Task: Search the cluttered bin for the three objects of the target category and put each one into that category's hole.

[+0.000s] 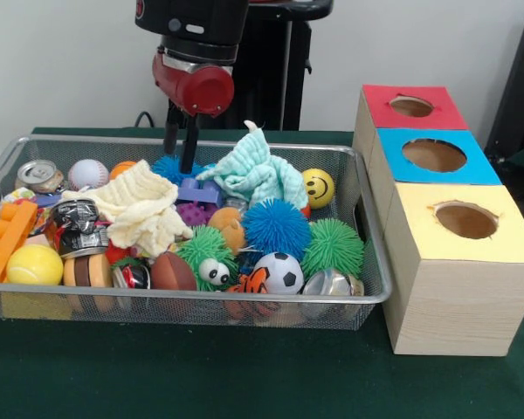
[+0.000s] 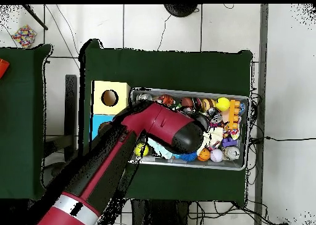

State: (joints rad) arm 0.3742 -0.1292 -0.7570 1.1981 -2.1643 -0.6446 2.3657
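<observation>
We see the gripper (image 1: 182, 144), fingers slightly spread, above a purple block (image 1: 199, 190): judged rigid, light, best pinched across its flat sides.

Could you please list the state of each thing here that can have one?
gripper: jaws open, held above the bin's contents, holding nothing
wire bin: full of toys and cloths
red box hole: open, nothing seen inside
blue box hole: open, nothing seen inside
yellow box hole: open, nothing seen inside
drink can: lying tilted at the bin's corner
teal cloth: crumpled on the pile
</observation>
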